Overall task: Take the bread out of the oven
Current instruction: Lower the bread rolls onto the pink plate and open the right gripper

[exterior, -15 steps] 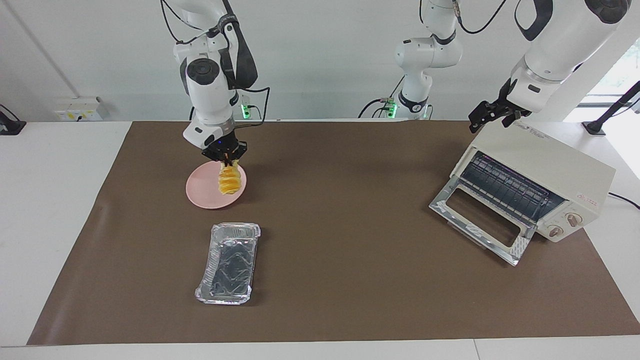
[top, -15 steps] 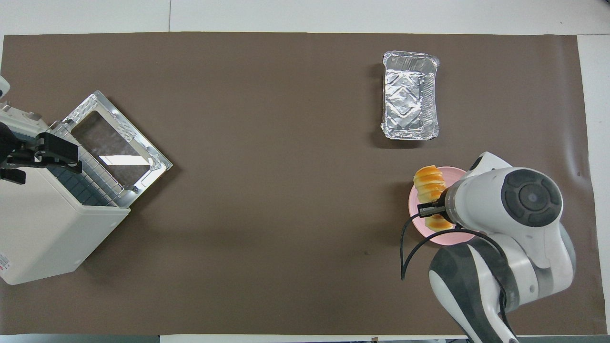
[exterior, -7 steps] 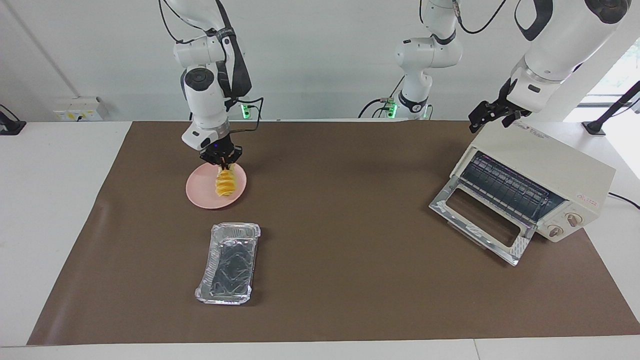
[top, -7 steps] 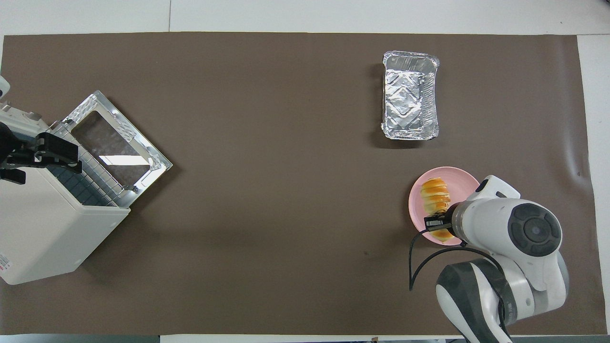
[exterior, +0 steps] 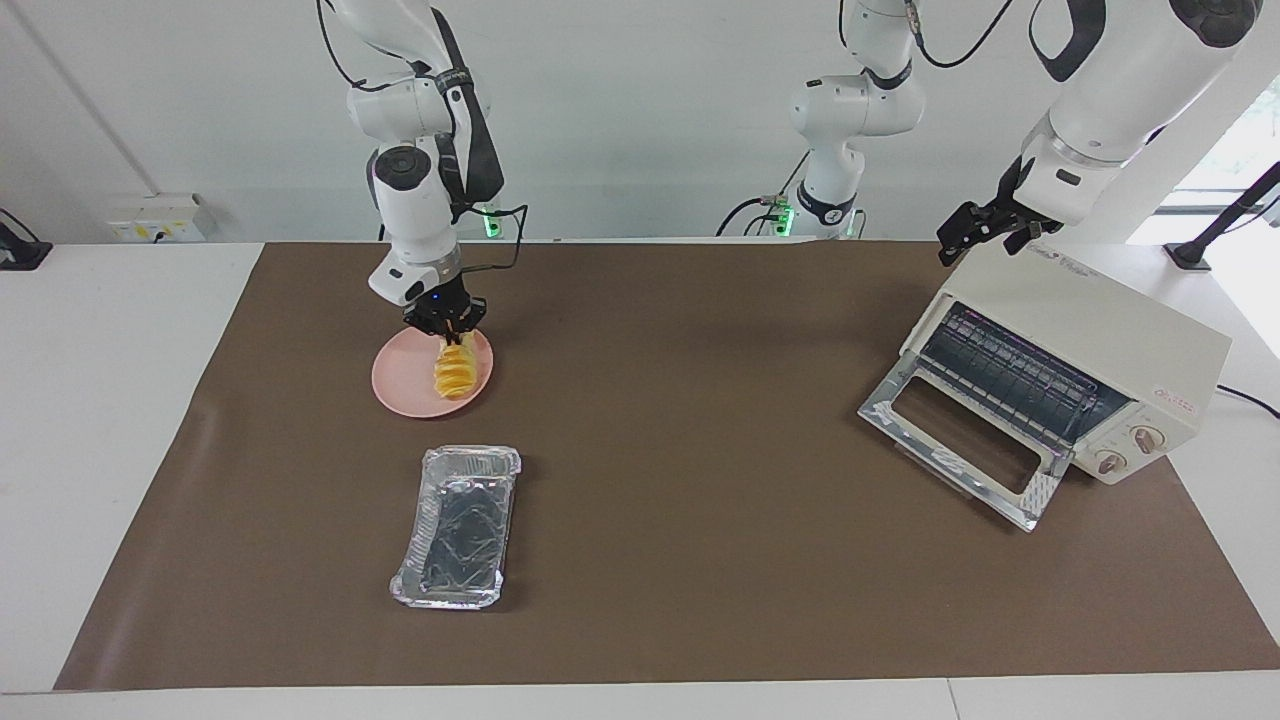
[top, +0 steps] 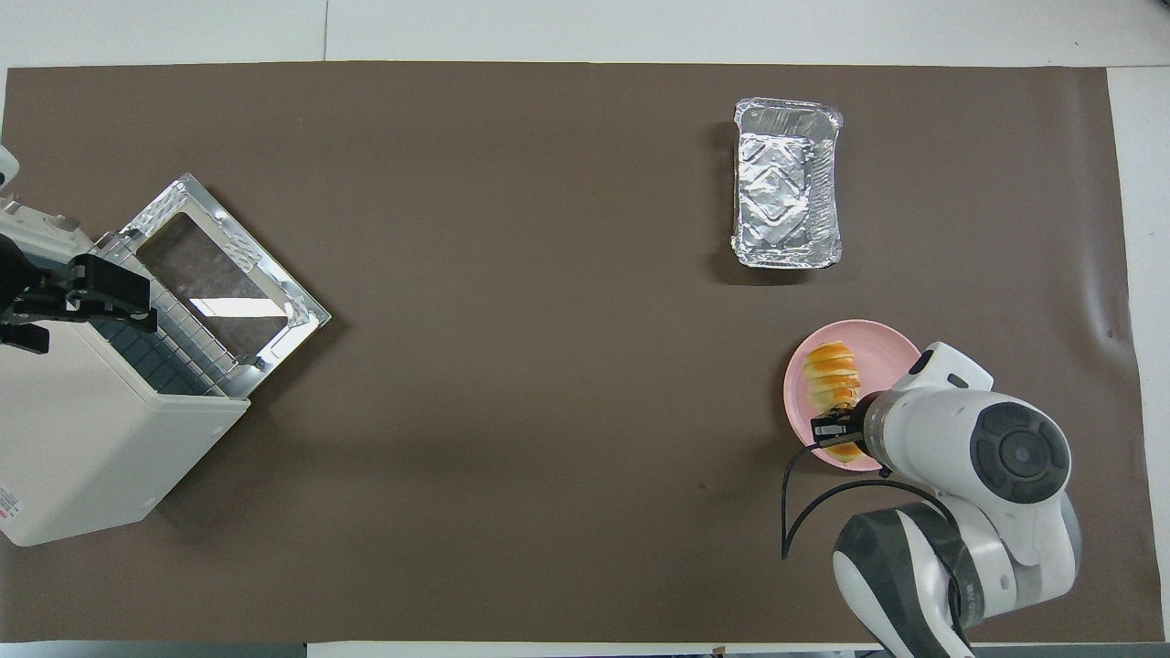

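The right tool [exterior: 447, 325] is pressed together across the bread [exterior: 453, 368], with some of it sticking out on both sides. Below it, the loaf lies along the pink plate [exterior: 400, 385], resting on it or very nearly so. It is well out of the oven [exterior: 1085, 340], which stands at the left arm's end of the worktop [exterior: 700, 560] with its door dropped open and its rack bare. Out past the plate from the tool sits a foil tray [exterior: 460, 527], apart from both.

The left tool [exterior: 985, 225] hangs spread over the oven's top corner and waits.

The bread looks light and soft, with ridged segments that would squash or tear under a hard pinch. An end grip would let the loaf sag and swing. A gentler hold across the middle, with the fingers set in a groove between segments, would likely carry it steadier. The crust seems dry, so slipping is a small worry; crushing is the greater one.
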